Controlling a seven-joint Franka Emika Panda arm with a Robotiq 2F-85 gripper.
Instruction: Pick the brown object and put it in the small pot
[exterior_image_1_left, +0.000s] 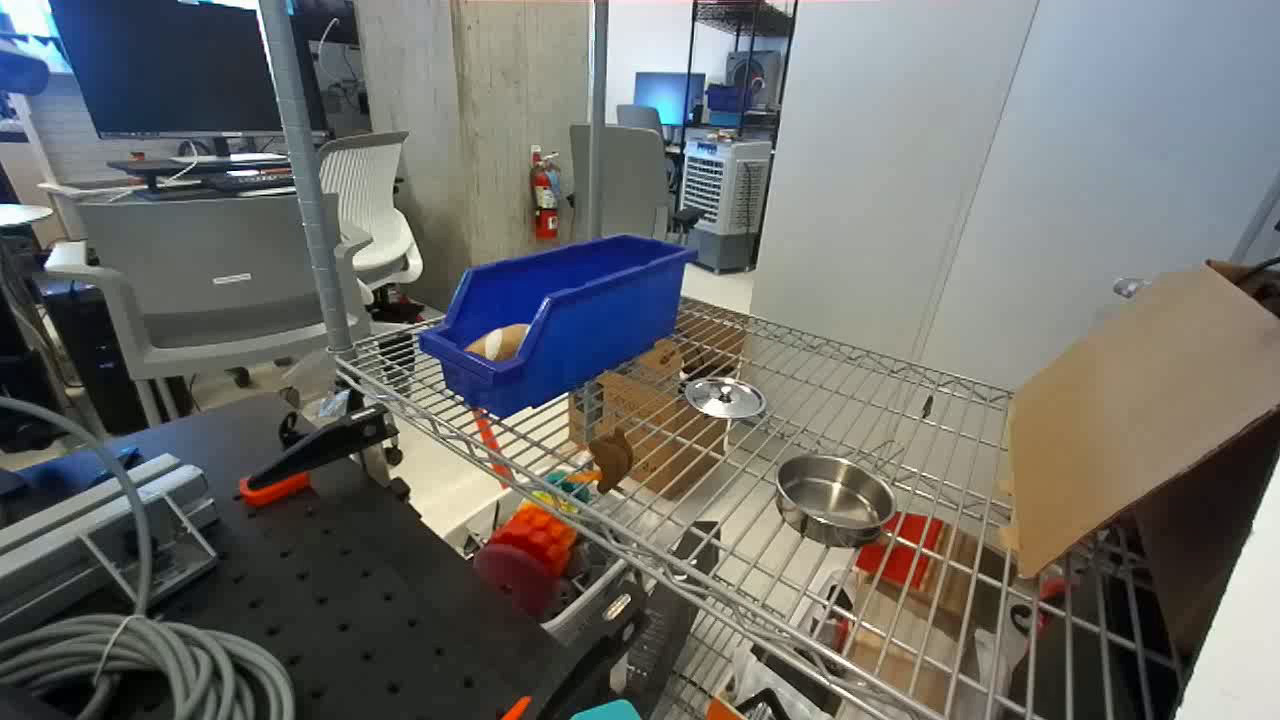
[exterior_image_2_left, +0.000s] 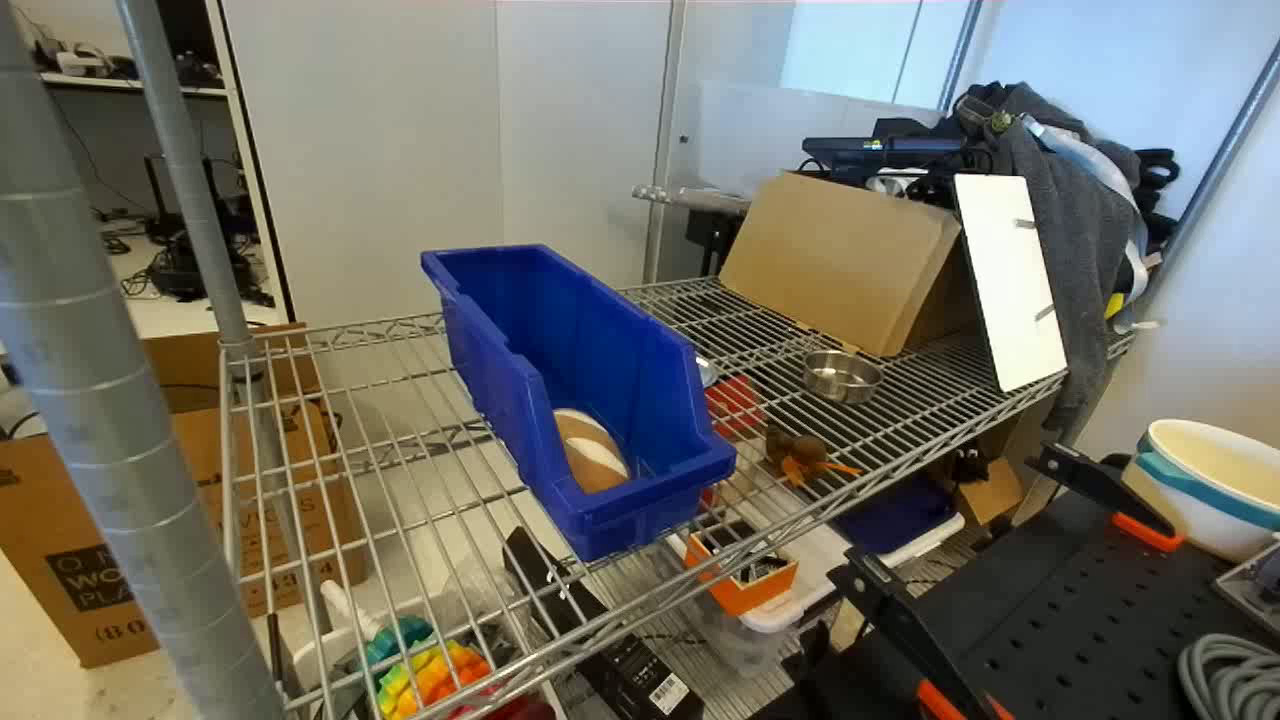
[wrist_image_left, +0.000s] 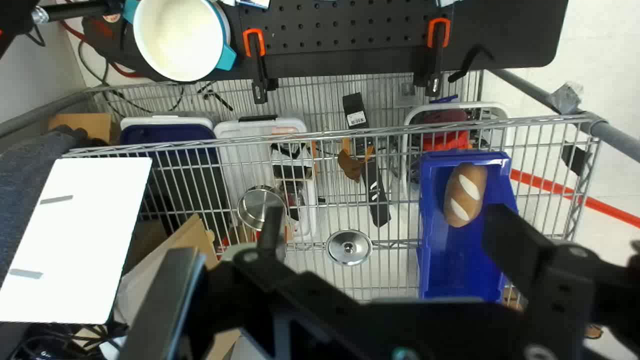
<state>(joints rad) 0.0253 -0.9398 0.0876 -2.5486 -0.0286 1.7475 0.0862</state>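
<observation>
The brown object, a small brown lump with orange parts, lies on the wire shelf near its front edge. It shows in both exterior views (exterior_image_1_left: 612, 460) (exterior_image_2_left: 795, 452) and the wrist view (wrist_image_left: 351, 166). The small steel pot stands upright with no lid on the same shelf, in both exterior views (exterior_image_1_left: 835, 495) (exterior_image_2_left: 843, 377). In the wrist view my left finger covers part of the pot (wrist_image_left: 254, 205). My gripper (wrist_image_left: 385, 212) shows only in the wrist view. Its fingers are wide apart with nothing between them, above the shelf and apart from the object.
A blue bin (exterior_image_1_left: 610, 315) (exterior_image_2_left: 590, 340) holds a brown loaf with white stripes (wrist_image_left: 465, 194). A steel lid (exterior_image_1_left: 725, 398) (wrist_image_left: 349, 247) lies on the shelf. A cardboard sheet (exterior_image_1_left: 1140, 410) leans near the pot. A black pegboard table (wrist_image_left: 340, 30) with clamps borders the shelf.
</observation>
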